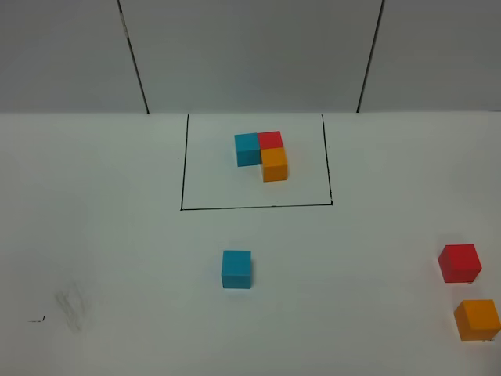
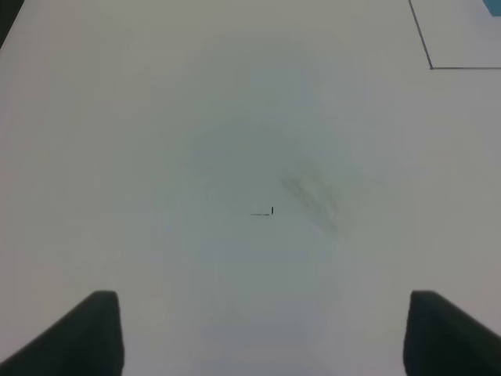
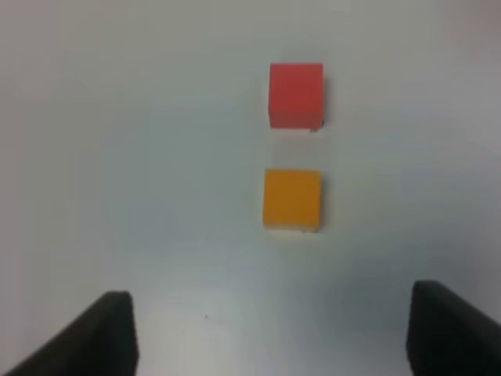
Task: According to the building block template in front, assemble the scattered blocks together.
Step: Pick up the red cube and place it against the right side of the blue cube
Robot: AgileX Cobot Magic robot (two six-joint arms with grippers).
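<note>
The building block template (image 1: 261, 155) sits inside a thin black rectangle at the back middle: blue, red and orange cubes joined in an L. Three scattered blocks lie apart on the white table. The blue block (image 1: 236, 269) is in the front middle. The red block (image 1: 459, 262) (image 3: 296, 95) and the orange block (image 1: 477, 319) (image 3: 292, 199) lie at the right edge. Neither arm shows in the high view. My right gripper (image 3: 270, 333) hangs open above the table, short of the orange block. My left gripper (image 2: 262, 333) is open over bare table with nothing between its fingers.
The white table (image 1: 117, 235) carries a faint grey smudge (image 1: 70, 304) (image 2: 313, 196) and a small black mark (image 1: 37, 319) (image 2: 262, 212) at the front left. A corner of the black rectangle (image 2: 431, 66) shows in the left wrist view. A grey wall (image 1: 250, 55) rises behind.
</note>
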